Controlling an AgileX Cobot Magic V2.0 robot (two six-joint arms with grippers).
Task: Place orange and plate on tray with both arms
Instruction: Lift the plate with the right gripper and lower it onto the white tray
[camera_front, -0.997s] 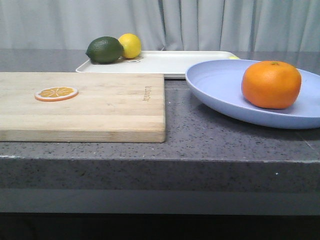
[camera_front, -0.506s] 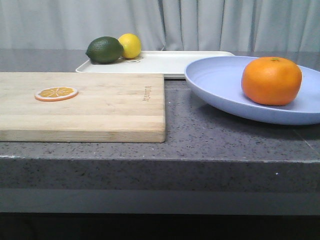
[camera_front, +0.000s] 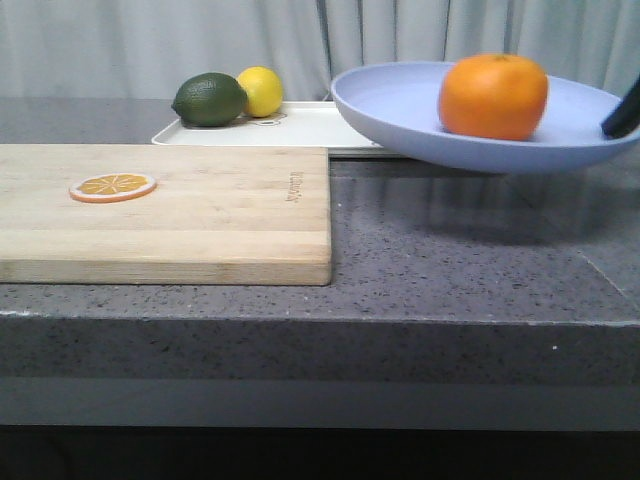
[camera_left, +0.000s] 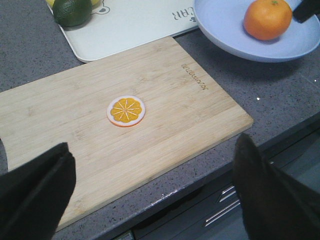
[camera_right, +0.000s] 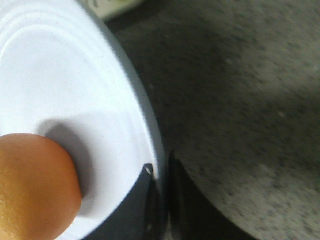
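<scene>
The grey counter (camera_front: 480, 260) carries a wooden cutting board (camera_front: 200, 215) on the robot's left and, behind it, the cream tray (camera_front: 320, 125). A lime (camera_front: 209, 99) and a lemon (camera_front: 262, 90) sit at the tray's far left corner; the rest of its surface is bare.

The plate (camera_front: 400, 115) is off the counter, held in the air on the right side with its shadow on the stone beneath. Its left edge hangs over the tray's right end, and it tilts a little. The orange (camera_front: 493, 96) rides inside the plate, near the middle.

The right gripper (camera_right: 161, 200) pinches the plate's rim, 1 finger above and 1 below, as the right wrist view shows; in the front view only a dark tip of it shows at the plate's right edge. The left gripper (camera_left: 150, 195) is spread wide and holds nothing, hanging above the near edge of the cutting board, where 1 orange slice (camera_left: 126, 110) lies.

The step in hand looks like the carry: plate and fruit together on the way to the tray. The next move calls for bringing the plate further over the tray's bare part, clear of the lime and lemon, levelling it so the orange does not roll, and lowering it flat before letting go.
</scene>
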